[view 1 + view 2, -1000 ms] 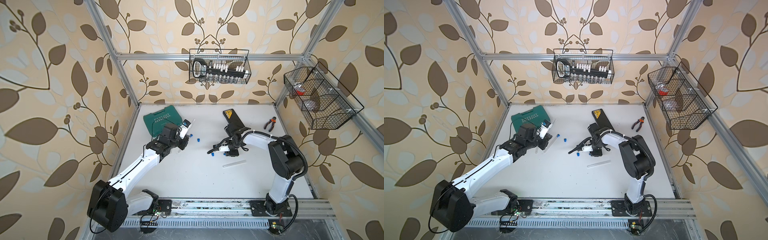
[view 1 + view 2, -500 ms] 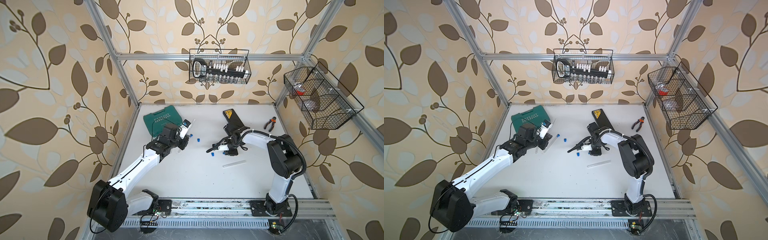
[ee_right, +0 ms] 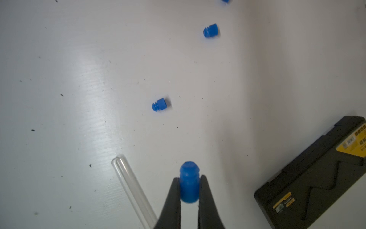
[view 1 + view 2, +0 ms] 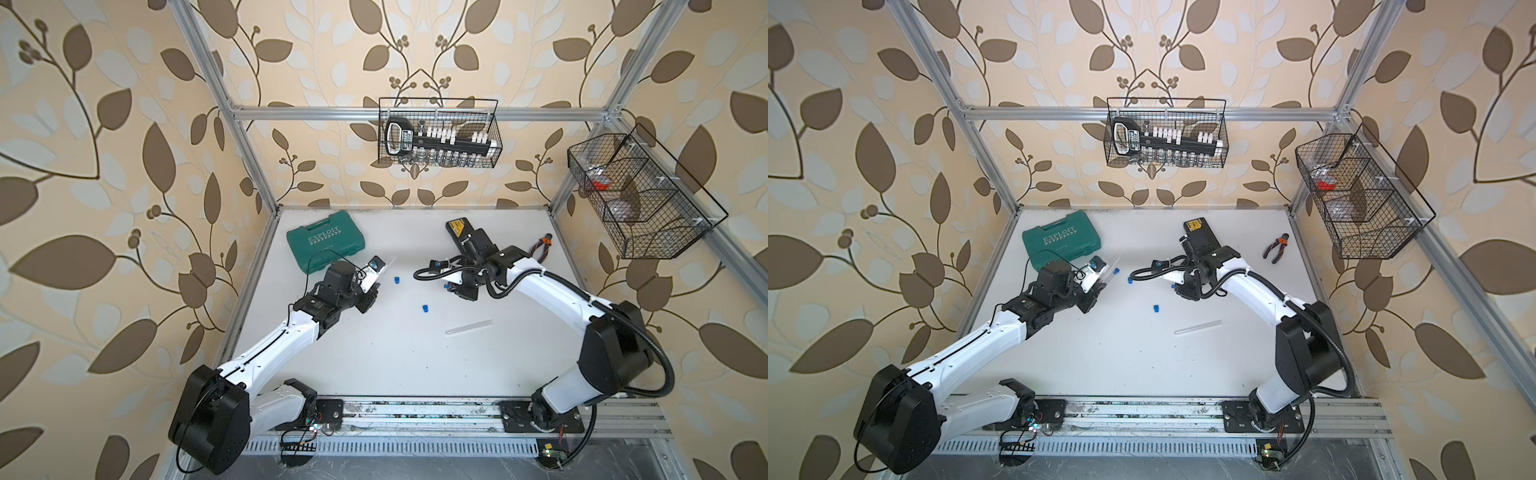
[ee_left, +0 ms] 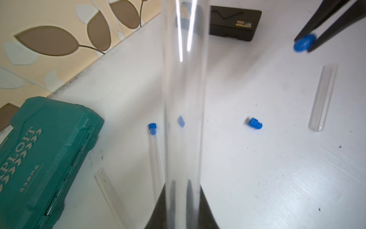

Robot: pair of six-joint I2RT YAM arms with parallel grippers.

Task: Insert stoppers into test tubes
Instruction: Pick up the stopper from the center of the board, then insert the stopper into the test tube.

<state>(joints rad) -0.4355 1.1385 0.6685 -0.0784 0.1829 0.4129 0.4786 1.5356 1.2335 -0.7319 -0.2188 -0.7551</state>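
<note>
Stopper (image 3: 189,168), plug end outward, sits pinched in the right gripper (image 3: 189,178). Left gripper (image 5: 183,186) clamps a test tube (image 5: 184,99) pointing forward beside the green case (image 5: 39,148).

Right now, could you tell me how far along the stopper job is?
Done: one capped tube lies on the table. In hand: the left gripper holds a bare tube and the right gripper pinches a stopper; they are not yet joined. Left: two loose stoppers and two open tubes on the table.
</note>
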